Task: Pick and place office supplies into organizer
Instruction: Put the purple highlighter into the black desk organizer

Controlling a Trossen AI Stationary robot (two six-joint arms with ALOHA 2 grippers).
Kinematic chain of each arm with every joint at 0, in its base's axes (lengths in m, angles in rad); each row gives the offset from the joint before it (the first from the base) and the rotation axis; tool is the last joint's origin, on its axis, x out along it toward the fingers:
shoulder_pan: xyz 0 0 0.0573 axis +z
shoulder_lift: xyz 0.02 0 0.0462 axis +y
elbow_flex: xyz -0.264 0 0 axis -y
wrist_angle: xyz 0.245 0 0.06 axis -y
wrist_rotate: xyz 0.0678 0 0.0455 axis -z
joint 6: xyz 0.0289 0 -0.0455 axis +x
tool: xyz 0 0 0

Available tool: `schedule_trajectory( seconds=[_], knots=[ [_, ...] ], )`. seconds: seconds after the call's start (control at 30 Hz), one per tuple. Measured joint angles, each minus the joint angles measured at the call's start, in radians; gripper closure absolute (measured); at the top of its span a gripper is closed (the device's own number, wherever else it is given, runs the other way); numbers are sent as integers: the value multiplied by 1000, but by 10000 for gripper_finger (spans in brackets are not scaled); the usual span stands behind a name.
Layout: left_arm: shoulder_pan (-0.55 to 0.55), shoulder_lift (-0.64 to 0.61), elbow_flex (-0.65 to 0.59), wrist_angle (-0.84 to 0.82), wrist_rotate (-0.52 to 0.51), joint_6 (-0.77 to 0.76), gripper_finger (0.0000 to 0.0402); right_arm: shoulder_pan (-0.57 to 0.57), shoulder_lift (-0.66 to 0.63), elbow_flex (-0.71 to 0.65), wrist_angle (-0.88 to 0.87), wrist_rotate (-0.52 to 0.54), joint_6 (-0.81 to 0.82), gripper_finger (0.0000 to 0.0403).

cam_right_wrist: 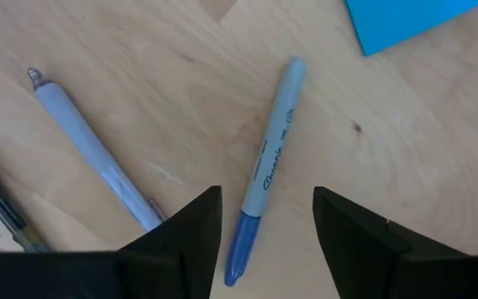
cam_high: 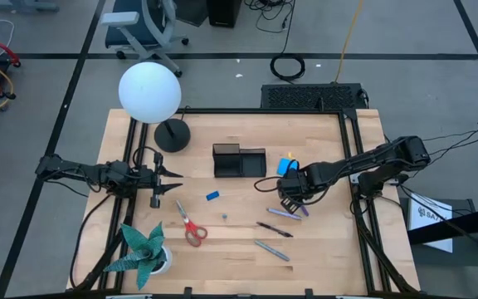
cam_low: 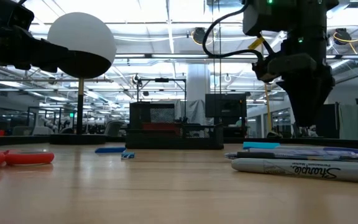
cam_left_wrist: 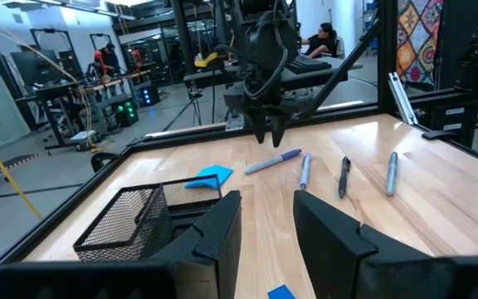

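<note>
Right gripper (cam_high: 290, 200): hangs over the table at about 3 o'clock from the table's centre, pointing down above a grey-and-blue marker (cam_right_wrist: 265, 166); jaws apart, nothing between them, the marker lying on the wood in the gap below.
Left gripper (cam_high: 175, 176): waits at about 9 o'clock, level above the table and aimed at the organizer; jaws apart, holding nothing.
Organizer (cam_high: 239, 160): black mesh tray near the centre, toward 12 o'clock, its taller section on the side nearer the lamp.
Blue pad (cam_high: 286, 166): flat on the wood just beside the organizer's 3 o'clock end.
Lavender pen (cam_right_wrist: 98, 155): lies beside the marker, apart from it.
Other pens (cam_high: 273, 228): spread toward 5 o'clock, well apart from the organizer.
Scissors (cam_high: 192, 227): red-handled, at about 7 o'clock.
Small blue block (cam_high: 212, 196): on the wood between scissors and organizer.
Lamp (cam_high: 150, 92): white globe on a round black base, at about 11 o'clock.
Paper plant (cam_high: 143, 247): green, at the 7 o'clock corner.
</note>
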Motion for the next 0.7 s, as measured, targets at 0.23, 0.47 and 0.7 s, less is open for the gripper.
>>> schedule_trajectory(
  seconds=[0.23, 0.47, 0.7],
  knots=[
    [0, 0, 0, 0, 0, 0, 282, 0, 0, 0, 24, 18, -14, 222],
    [0, 0, 0, 0, 0, 0, 282, 0, 0, 0, 22, 18, -16, 222],
    [0, 0, 0, -1, 0, 0, 282, -1, 38, -67, 94, -31, -16, 222]
  ],
)
